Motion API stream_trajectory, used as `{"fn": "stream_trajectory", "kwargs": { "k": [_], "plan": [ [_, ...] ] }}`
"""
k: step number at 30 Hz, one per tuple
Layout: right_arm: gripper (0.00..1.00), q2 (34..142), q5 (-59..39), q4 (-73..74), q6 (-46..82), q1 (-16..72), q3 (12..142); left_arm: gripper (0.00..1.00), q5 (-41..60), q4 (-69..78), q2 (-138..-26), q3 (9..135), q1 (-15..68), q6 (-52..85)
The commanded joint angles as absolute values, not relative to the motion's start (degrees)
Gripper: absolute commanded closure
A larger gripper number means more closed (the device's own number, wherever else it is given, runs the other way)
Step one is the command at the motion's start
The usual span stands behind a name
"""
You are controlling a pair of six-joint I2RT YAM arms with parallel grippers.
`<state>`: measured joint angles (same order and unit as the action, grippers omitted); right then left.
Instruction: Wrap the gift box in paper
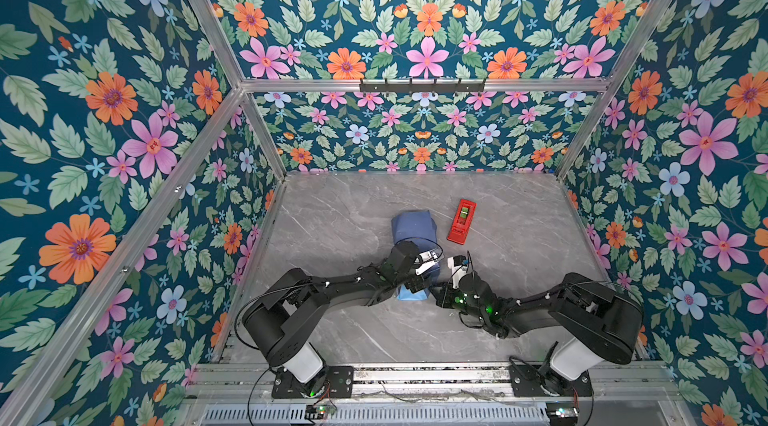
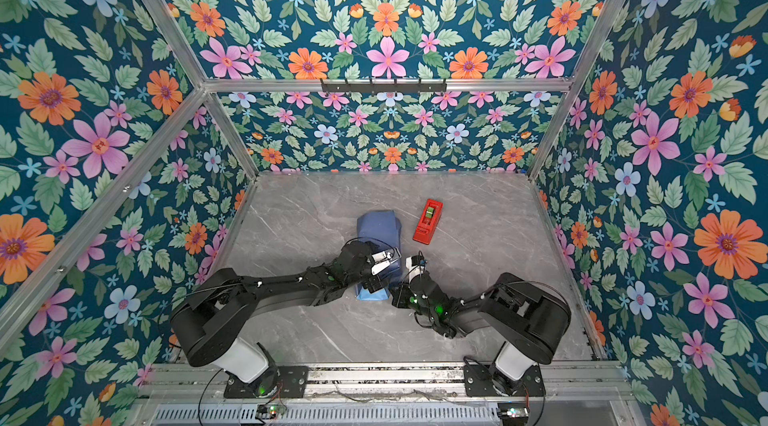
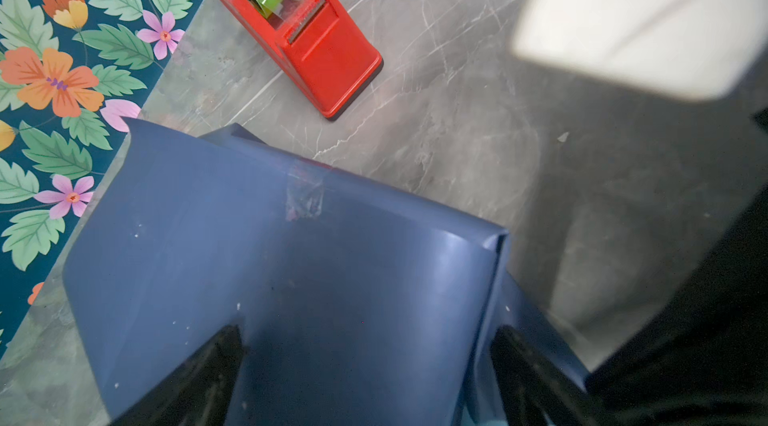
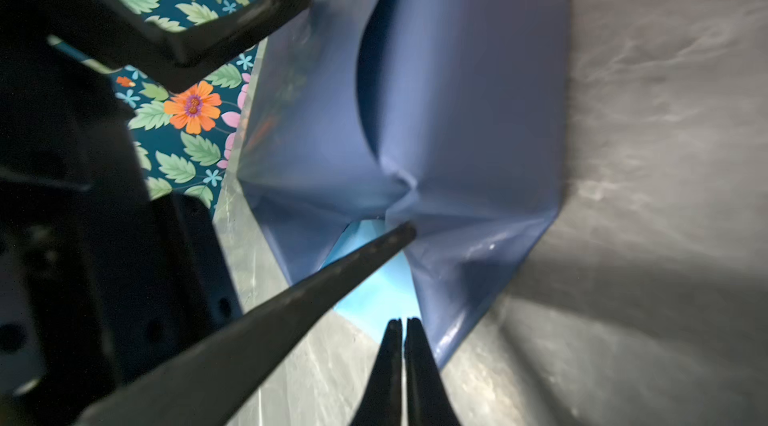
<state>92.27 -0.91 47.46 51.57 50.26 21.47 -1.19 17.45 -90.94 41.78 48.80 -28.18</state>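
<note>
This is a robot test cell in a lab, not a lived-in room. A bare aluminium frame (image 1: 291, 85) of slotted bars boxes in the space, and flat panels of floral wallpaper (image 1: 428, 29) fill its sides and back like a staged backdrop. The floor of the cell is a grey marble-look tabletop (image 1: 519, 216). Two black arms, the left arm (image 1: 332, 286) and the right arm (image 1: 540, 303), stand on black base plates (image 1: 311, 382) bolted to a metal rail (image 1: 428, 374) at the near edge. Loose cables, a slotted cable duct (image 1: 374, 415) and small lit circuit boards (image 1: 318, 409) run along the front. A black hook rack (image 1: 422, 87) hangs on the rear crossbar.
</note>
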Motion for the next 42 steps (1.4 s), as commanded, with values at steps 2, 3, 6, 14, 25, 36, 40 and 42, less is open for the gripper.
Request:
{"fn": "stream_trajectory", "kwargs": {
  "k": [2,3,6,14,25,36,40,42],
  "plan": [
    [0.93,93.6,-0.2,46.2,50.2,49.8,23.3,0.03,0.7,16.9,-89.6,41.4,48.7,-26.5],
    [0.92,94.0,0.0,46.3,50.3,49.8,23.8,0.03,0.8,16.7,-89.2,41.3,48.8,-26.5],
    [0.93,96.8,0.8,46.8,50.3,49.7,25.0,0.03,1.0,16.4,-87.4,40.5,48.7,-26.2],
    [0.93,102.4,1.8,50.5,50.4,49.5,27.5,0.02,1.4,15.6,-79.8,37.6,48.6,-21.5],
    [0.93,104.9,2.3,53.8,50.4,49.2,28.1,0.06,-4.7,13.7,-62.7,29.0,48.5,-3.3],
    [0.83,93.4,-1.7,45.6,48.2,49.2,24.4,0.12,-13.2,-1.8,-56.1,26.9,45.6,27.0],
    [0.81,81.7,-3.4,32.0,44.6,49.1,24.5,0.15,-8.8,-3.0,-55.4,23.6,41.4,34.4],
    [0.79,76.8,-4.0,22.9,41.8,49.0,27.6,0.19,-5.9,-1.6,-54.8,21.2,38.9,37.1]
  ]
}}
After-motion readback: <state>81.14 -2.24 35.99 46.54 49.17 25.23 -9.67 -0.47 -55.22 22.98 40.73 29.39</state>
